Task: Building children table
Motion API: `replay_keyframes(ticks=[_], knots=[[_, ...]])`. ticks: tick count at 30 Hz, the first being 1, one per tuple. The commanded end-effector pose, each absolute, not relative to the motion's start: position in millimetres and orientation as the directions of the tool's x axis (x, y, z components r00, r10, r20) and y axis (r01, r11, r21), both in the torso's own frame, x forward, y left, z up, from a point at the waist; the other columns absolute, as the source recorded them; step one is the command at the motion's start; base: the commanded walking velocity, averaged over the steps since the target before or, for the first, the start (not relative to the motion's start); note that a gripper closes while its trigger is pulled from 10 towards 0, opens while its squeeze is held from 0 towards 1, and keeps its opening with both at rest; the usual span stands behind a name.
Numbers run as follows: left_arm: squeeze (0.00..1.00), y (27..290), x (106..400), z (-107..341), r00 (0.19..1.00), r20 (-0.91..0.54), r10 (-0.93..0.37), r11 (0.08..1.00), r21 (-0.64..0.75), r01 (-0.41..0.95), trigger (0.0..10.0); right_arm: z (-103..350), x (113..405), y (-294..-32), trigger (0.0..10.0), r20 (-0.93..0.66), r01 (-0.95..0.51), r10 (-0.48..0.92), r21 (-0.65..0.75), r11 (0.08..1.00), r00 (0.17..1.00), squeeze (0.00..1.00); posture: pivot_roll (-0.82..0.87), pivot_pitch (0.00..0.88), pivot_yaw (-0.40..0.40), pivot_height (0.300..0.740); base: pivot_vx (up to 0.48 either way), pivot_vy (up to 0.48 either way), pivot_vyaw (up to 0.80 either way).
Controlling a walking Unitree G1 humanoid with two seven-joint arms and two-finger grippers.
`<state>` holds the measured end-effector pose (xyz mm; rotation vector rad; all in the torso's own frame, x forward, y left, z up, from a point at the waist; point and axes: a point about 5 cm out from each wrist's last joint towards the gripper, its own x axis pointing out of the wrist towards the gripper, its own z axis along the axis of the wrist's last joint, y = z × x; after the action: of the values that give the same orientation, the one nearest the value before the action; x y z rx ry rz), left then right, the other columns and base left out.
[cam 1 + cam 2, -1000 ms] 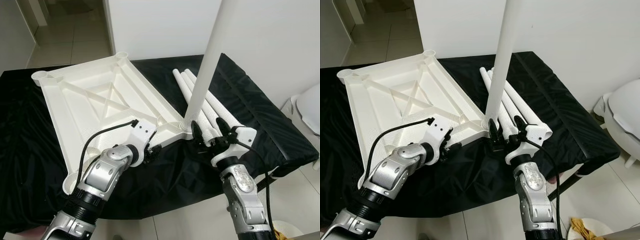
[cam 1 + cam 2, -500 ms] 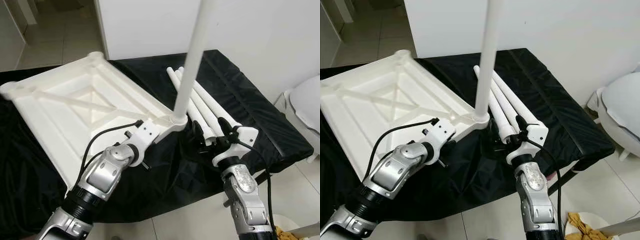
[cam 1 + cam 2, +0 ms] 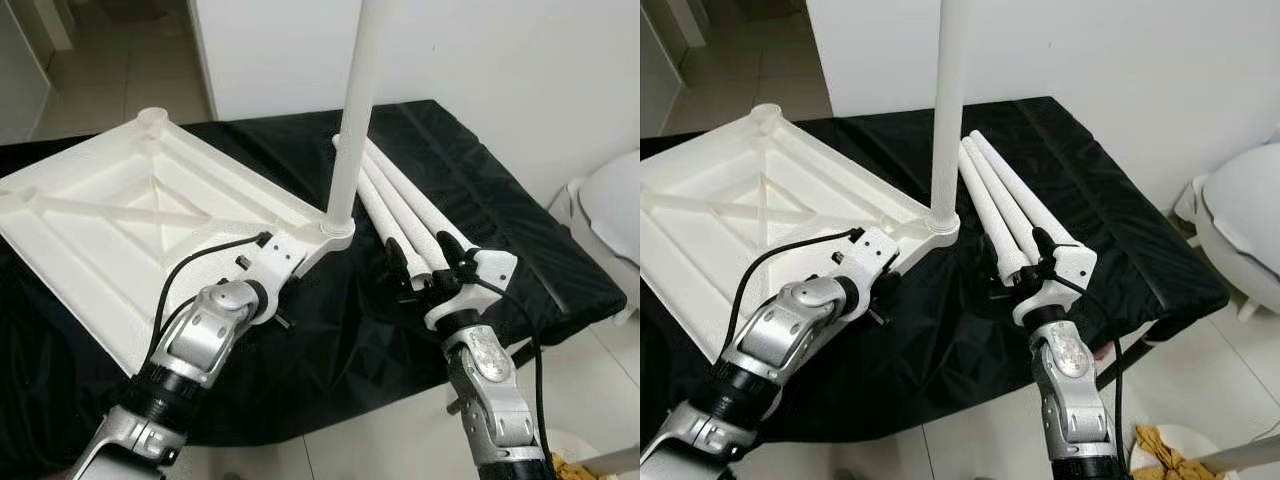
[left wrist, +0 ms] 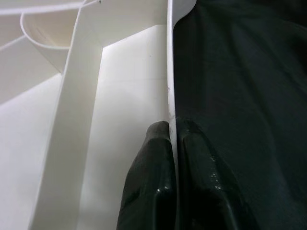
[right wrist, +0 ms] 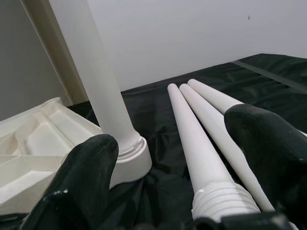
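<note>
The white table top (image 3: 130, 220) lies upside down on the black cloth, tilted up a little at its near corner. One white leg (image 3: 352, 110) stands upright in that corner's socket (image 3: 335, 232). My left gripper (image 4: 173, 132) is shut on the thin rim of the table top just beside the socket. Three loose white legs (image 3: 405, 205) lie side by side on the cloth to the right. My right gripper (image 3: 425, 270) is open above their threaded near ends (image 5: 218, 203), holding nothing, a short way right of the upright leg.
The black cloth (image 3: 520, 210) covers a low platform whose front edge runs just before my arms. A white wall (image 3: 500, 60) stands behind, tiled floor at the back left. A white rounded fixture (image 3: 612, 215) sits on the floor at the right.
The table top has swung round to the left with my left gripper on its rim. Its upright leg has moved away from my right gripper. The camera has shifted too.
</note>
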<state>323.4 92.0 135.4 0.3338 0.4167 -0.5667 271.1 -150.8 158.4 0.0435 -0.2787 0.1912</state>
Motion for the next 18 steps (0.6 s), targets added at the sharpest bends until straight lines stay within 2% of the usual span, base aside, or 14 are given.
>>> replay_keyframes(ticks=[1, 2, 3, 6, 7, 11, 12, 18], knots=[[0.00, 112, 328, 122, 0.831, -0.487, -0.269, 0.876, 0.235, 0.421, 10.0, 156, 273, -153, 10.0, 0.259, -0.182, 0.175, 0.006, 0.983, 0.950, 0.00, -0.08, 0.050, 0.012, 0.740, 0.000, 0.000, 0.00], [0.00, 112, 328, 122, 0.831, -0.487, -0.269, 0.876, 0.235, 0.421, 10.0, 156, 273, -153, 10.0, 0.259, -0.182, 0.175, 0.006, 0.983, 0.950, 0.00, -0.08, 0.050, 0.012, 0.740, 0.000, 0.000, 0.00], [1.00, 110, 330, 126, 0.841, -0.467, -0.274, 0.876, 0.239, 0.418, 10.0, 156, 273, -152, 10.0, 0.259, -0.182, 0.175, 0.003, 0.983, 0.950, 0.00, -0.09, 0.049, 0.013, 0.740, 0.000, 0.000, 0.00], [1.00, 108, 332, 128, 0.845, -0.458, -0.277, 0.876, 0.240, 0.418, 10.0, 156, 273, -152, 10.0, 0.259, -0.182, 0.175, 0.001, 0.983, 0.950, 0.00, -0.09, 0.050, 0.017, 0.740, 0.000, 0.000, 0.00], [0.00, 106, 334, 133, 0.855, -0.437, -0.280, 0.878, 0.243, 0.412, 10.0, 156, 273, -152, 10.0, 0.259, -0.179, 0.174, -0.001, 0.984, 0.950, 0.00, -0.09, 0.052, 0.018, 0.740, 0.000, 0.000, 0.00], [0.00, 100, 335, 149, 0.871, -0.358, -0.338, 0.875, 0.221, 0.431, 10.0, 156, 272, -154, 10.0, 0.259, -0.172, 0.167, -0.005, 0.985, 0.951, 0.00, -0.09, 0.053, 0.020, 0.740, 0.000, 0.000, 0.00], [1.00, 98, 334, 155, 0.874, -0.324, -0.363, 0.869, 0.221, 0.443, 10.0, 156, 272, -154, 10.0, 0.258, -0.169, 0.164, -0.005, 0.986, 0.952, 0.00, -0.09, 0.053, 0.020, 0.740, 0.000, 0.000, 0.00], [1.00, 96, 332, 169, 0.877, -0.257, -0.407, 0.860, 0.217, 0.463, 10.0, 156, 272, -153, 10.0, 0.258, -0.171, 0.167, -0.009, 0.985, 0.952, 0.00, -0.09, 0.052, 0.020, 0.740, 0.000, 0.000, 0.00]])
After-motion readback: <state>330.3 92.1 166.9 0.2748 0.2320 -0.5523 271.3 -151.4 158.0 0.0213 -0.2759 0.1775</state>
